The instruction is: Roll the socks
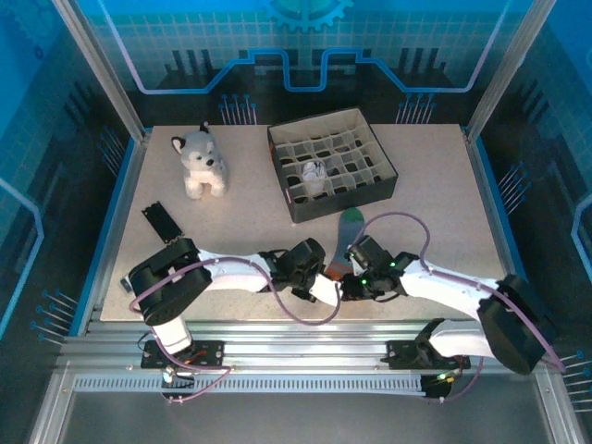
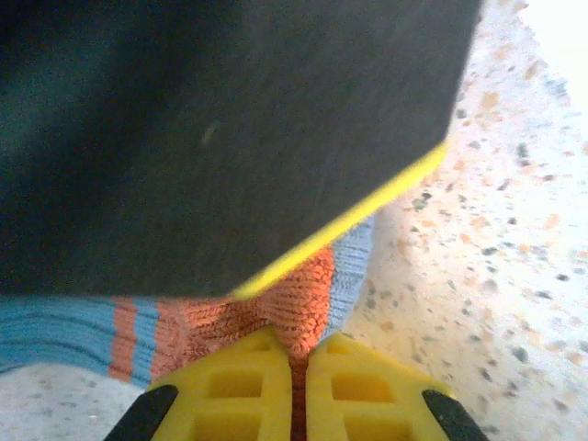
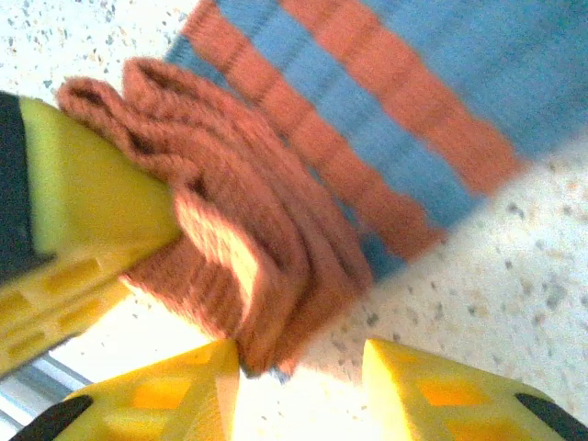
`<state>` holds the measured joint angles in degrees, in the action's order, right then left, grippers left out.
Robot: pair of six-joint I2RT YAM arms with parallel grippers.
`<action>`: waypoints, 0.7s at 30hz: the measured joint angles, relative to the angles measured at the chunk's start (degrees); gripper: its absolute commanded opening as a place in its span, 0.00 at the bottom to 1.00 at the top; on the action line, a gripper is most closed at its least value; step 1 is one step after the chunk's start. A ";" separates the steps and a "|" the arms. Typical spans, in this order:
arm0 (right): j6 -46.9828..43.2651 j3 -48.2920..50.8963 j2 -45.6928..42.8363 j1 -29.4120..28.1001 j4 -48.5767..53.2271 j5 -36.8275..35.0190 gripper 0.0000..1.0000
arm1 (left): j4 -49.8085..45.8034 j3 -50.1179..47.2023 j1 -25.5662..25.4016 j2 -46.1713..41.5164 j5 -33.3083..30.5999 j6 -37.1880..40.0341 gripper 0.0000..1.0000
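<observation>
Found sock (image 1: pixel 351 222) at near edge of table (image 1: pixel 240 231), between the grippers. Pinched its orange cuff (image 2: pixel 303 303) in left gripper (image 2: pixel 299 367), pressed together; held right gripper (image 3: pixel 299 363) spread around the fold. Judged soft, light, floppy, prone to unroll: best grabbed at thick cuff.

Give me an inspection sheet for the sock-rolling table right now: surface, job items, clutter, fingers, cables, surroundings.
Surface: speckled table, no spills seen.
Job's things: grey-blue sock lies before the divided box, orange cuff folded over; white bundle, possibly a sock, in one compartment.
Clutter: plush husky, small black item.
Grippers: left gripper fingers shut on the cuff; right gripper fingers open beside it.
Cables: purple cables loop along both arms.
Surroundings: blue-lit enclosure walls.
</observation>
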<state>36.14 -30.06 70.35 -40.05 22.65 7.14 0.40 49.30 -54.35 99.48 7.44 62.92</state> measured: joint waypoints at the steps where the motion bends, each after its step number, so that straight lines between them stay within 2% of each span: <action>1: -0.11 0.92 -1.81 0.00 -0.17 0.17 0.46 | -2.69 1.16 0.59 0.00 1.40 -0.33 0.00; 7: -0.68 6.23 -17.18 -0.09 -3.08 -1.42 0.46 | -19.89 8.68 4.17 2.08 11.28 -3.08 0.00; 10: -1.99 9.22 -24.13 -2.29 -6.05 -4.07 0.46 | -27.41 14.12 6.19 5.44 16.04 -4.37 0.00; 15: -7.02 13.05 -28.85 -12.26 -11.91 -10.25 0.48 | -38.01 22.10 9.31 10.56 22.73 -5.51 0.00; 21: -14.95 15.96 -24.33 -24.65 -21.81 -19.12 0.53 | -46.38 28.04 11.52 15.37 27.87 -5.62 0.00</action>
<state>21.19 -14.11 46.02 -64.71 0.84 -11.99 -45.98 77.34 -42.83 114.85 35.31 57.30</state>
